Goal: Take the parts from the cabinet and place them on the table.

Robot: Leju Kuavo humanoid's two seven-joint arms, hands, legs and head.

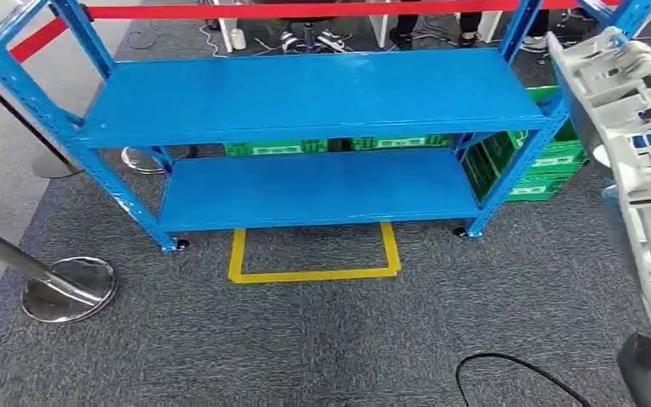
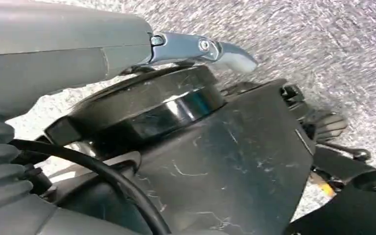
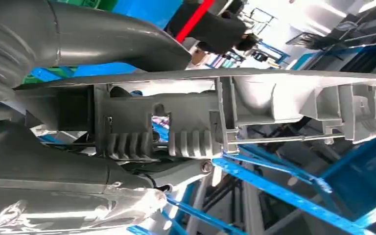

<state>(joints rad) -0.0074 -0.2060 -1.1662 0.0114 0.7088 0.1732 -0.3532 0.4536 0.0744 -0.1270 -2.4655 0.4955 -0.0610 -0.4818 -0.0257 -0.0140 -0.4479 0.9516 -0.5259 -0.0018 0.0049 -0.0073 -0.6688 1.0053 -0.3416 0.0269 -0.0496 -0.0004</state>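
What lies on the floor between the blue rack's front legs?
In the head view, a yellow tape outline on grey carpet, open toward the rack.

White labels on green crates (image 1: 551, 161), illegible.

Bright, even light; carpet (image 2: 323, 39) blurred (wrist views overexposed).

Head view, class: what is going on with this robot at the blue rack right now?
The right robot hand holds a long grey plastic part, raised at the robot's right side. It faces a blue rack whose two visible shelves look bare, with green crates behind. The left robot hand hangs low over the grey carpet.
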